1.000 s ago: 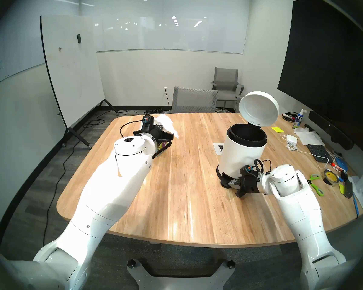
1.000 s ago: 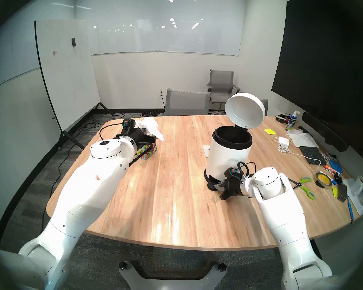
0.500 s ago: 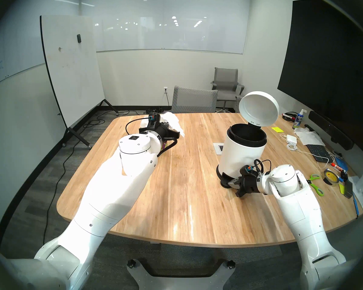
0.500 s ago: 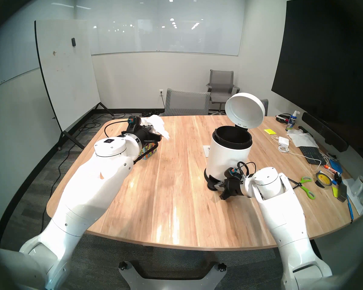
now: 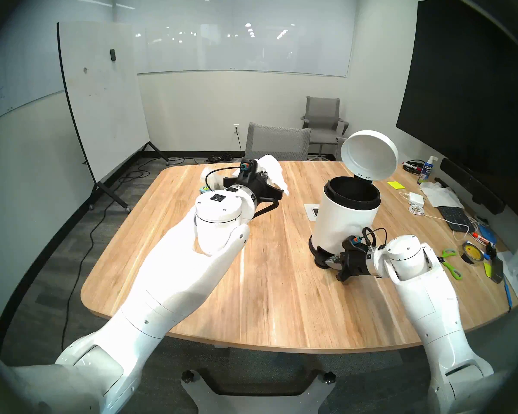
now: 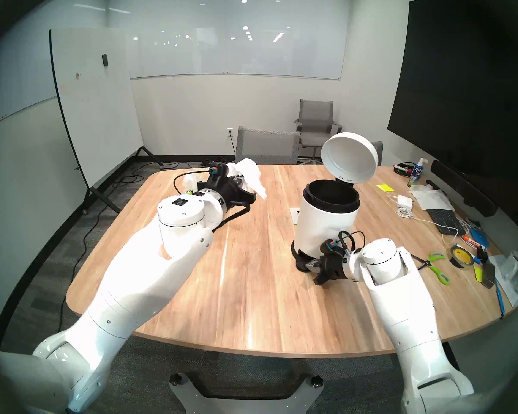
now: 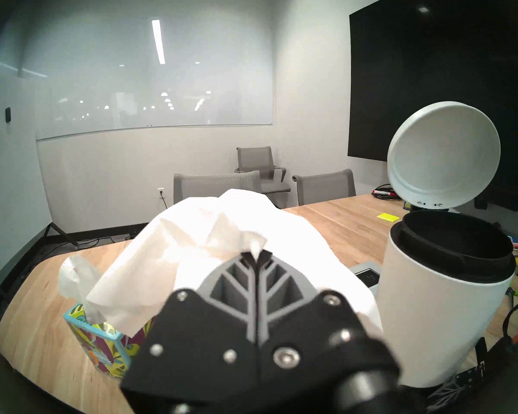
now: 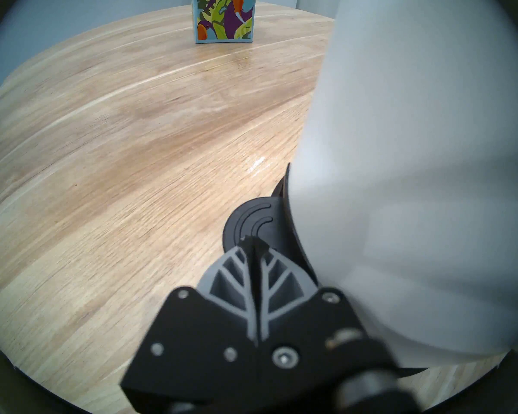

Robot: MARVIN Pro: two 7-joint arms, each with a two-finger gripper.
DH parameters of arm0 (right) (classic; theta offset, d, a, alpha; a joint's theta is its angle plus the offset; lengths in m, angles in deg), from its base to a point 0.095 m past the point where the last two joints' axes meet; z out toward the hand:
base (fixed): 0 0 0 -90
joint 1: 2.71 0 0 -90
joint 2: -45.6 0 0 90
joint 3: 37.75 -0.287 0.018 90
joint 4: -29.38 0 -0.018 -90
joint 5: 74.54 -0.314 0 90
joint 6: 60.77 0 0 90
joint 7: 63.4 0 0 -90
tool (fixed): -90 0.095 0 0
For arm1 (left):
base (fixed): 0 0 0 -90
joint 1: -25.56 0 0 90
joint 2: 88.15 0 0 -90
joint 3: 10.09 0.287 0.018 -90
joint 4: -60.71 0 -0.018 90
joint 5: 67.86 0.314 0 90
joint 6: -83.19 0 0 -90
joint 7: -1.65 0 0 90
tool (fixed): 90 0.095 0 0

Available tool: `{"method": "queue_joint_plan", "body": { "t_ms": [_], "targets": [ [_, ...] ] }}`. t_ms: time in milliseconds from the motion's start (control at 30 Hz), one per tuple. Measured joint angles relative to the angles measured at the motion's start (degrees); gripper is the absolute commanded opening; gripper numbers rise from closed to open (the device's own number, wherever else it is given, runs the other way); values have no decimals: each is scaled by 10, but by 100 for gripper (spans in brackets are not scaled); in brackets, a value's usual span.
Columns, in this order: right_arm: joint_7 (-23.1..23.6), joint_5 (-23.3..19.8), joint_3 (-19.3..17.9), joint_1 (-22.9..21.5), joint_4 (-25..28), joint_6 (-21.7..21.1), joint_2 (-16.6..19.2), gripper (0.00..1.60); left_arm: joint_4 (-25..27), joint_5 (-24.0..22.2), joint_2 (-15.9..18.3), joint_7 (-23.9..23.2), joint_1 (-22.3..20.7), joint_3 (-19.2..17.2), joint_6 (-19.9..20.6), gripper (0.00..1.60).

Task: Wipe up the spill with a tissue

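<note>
Tissue (image 5: 271,168) hangs crumpled from the left gripper (image 5: 265,177), upper centre of the head view. Left wrist view: fingertips pinch the tissue above the toucan box (image 7: 102,344). Right wrist view: right gripper (image 8: 253,243), closed empty, presses the bin pedal (image 8: 248,219).

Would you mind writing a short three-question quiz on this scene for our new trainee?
1. True or false: the left gripper is shut on the tissue.
2. The right gripper rests its closed tips on: A) the tissue box; B) the black pedal of the white bin; C) the scissors.
3. Fill in: the bin's lid stands ____.

Key: 1 true; 2 B; 3 open.
</note>
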Motion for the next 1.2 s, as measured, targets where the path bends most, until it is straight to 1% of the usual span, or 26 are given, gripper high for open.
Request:
{"method": "queue_joint_plan", "body": {
  "t_ms": [100, 200, 367, 700, 1000, 1100, 1200],
  "targets": [
    [0, 0, 0, 0, 0, 0, 0, 0, -11, 4, -7, 0, -7, 10, 0, 0],
    [0, 0, 0, 0, 0, 0, 0, 0, -28, 10, -23, 1, -18, 28, -1, 0],
    [0, 0, 0, 0, 0, 0, 0, 0, -38, 15, -41, 8, -29, 44, -1, 0],
    [0, 0, 0, 0, 0, 0, -1, 0, -51, 19, -80, 24, -56, 62, -1, 0],
    [-1, 0, 0, 0, 0, 0, -1, 0, -48, 9, -99, 28, -74, 56, 6, 0],
    [-1, 0, 0, 0, 0, 0, -1, 0, -36, 1, -98, 19, -76, 57, 17, 0],
    [-1, 0, 0, 0, 0, 0, -1, 0, -17, -7, -95, 7, -75, 67, 33, 0]
  ]
}}
